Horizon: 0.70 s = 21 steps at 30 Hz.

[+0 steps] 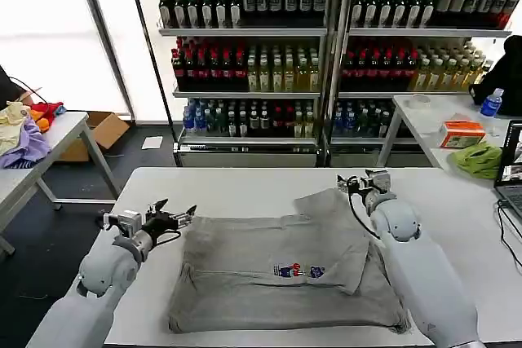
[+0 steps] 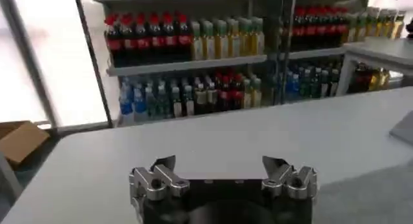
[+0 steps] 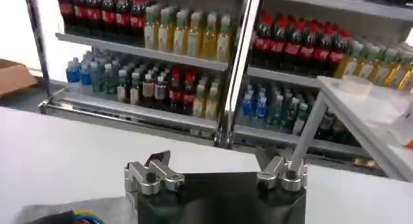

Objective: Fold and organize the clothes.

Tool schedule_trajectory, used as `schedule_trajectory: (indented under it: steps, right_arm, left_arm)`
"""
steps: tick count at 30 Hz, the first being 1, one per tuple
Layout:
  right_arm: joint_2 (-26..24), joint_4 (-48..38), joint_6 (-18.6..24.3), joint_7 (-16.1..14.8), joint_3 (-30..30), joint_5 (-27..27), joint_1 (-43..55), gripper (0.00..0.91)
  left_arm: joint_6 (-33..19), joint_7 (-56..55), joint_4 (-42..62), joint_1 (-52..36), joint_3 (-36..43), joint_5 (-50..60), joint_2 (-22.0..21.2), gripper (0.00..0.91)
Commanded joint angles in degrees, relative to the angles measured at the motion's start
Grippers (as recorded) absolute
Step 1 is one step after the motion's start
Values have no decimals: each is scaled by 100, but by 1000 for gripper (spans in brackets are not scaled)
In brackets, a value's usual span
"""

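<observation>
Left end effector [image 1: 173, 216]: fingers spread wide, holding nothing. It hovers just off the left edge of the garment, low over the white rectangular counter [image 1: 245, 181]. In the left wrist view the same end effector [image 2: 222, 173] shows both fingers parted with bare counter ahead of them.

Right end effector [image 1: 364, 181]: fingers likewise wide apart and empty. It stands near the garment's far right corner, apart from the cloth. The right wrist view confirms the open, unloaded state [image 3: 216, 170].

Task item: one light grey cotton shirt with a small multicoloured chest print [image 1: 285, 270] lies flat at the middle of the counter, between the two arms. Its right portion is turned over onto the body, forming a raised flap; the left portion lies open and unfolded. Some wrinkling along the near hem.

Handling assessment: the fabric appears light, soft and limp, with no stiffness to hold a shape once lifted. It should not slip readily from a pinch, but it will sag and drag, and a single-point lift is likely to bunch it. Recommended hold: pinch at the left edge, near the shoulder or hem corner, taking the upper layer only, and carry it low across the body.

Surroundings: shelves of drink bottles [image 1: 245, 6] behind the counter.
</observation>
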Motion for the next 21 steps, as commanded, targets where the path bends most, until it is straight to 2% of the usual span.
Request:
schedule_trajectory:
  steps: [1,21]
  right_arm:
    - [131,-265,50,16,-114,-54,159,907]
    - [440,-506,124,18,77,-54,-69,907]
  left_arm:
    - [49,179,147,15,222,361,-193,907]
    - [82,155,421,-153,491,425,-355,907]
